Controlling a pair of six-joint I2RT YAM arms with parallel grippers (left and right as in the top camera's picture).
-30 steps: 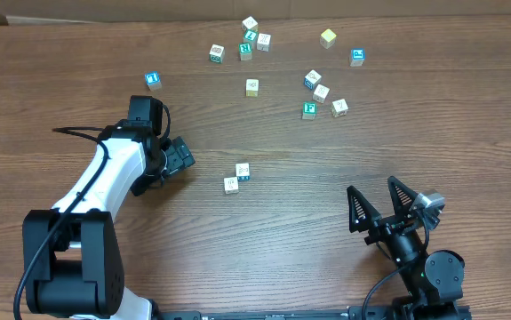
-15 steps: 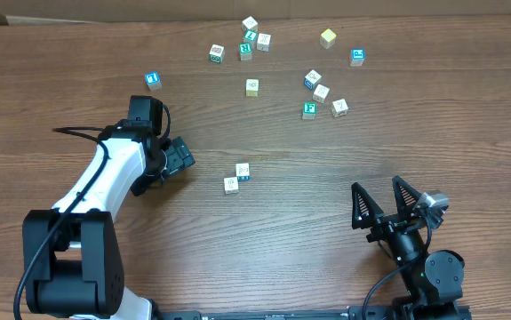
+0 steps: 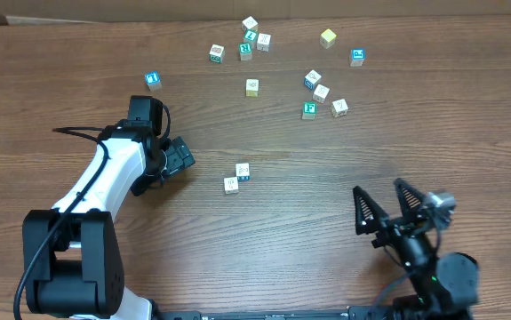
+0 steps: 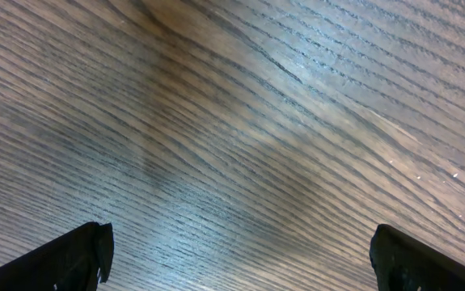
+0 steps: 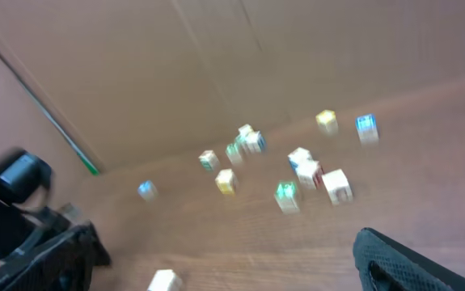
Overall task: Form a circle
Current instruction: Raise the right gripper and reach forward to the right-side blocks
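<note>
Alphabet cubes (image 3: 251,87): scattered over far half of wooden table (image 3: 468,133), not yet in a ring. All cream wood, with green, blue or yellow printed faces.

Top-centre bunch (image 3: 251,37): four cubes packed close, some near-touching. Right-hand group (image 3: 321,92): four more, looser, gaps between. Centre pair (image 3: 237,176): two cubes meeting at a corner, nearest thing to left arm. Scattered around these, some loose singles, including a blue-faced cube (image 3: 153,80) at far left and a yellow-green cube (image 3: 328,37) near far edge.

Left gripper (image 3: 178,160): just left of centre pair, apart from it. Jaws spread wide, nothing held. Left wrist view shows fingers (image 4: 78,255) at lower corners, bare wood grain between.

Right gripper (image 3: 384,206): near right edge of table, well apart from every cube. Jaws wide apart, empty. Right wrist view is blurred and puts cubes far ahead of its fingers (image 5: 402,259).
</note>
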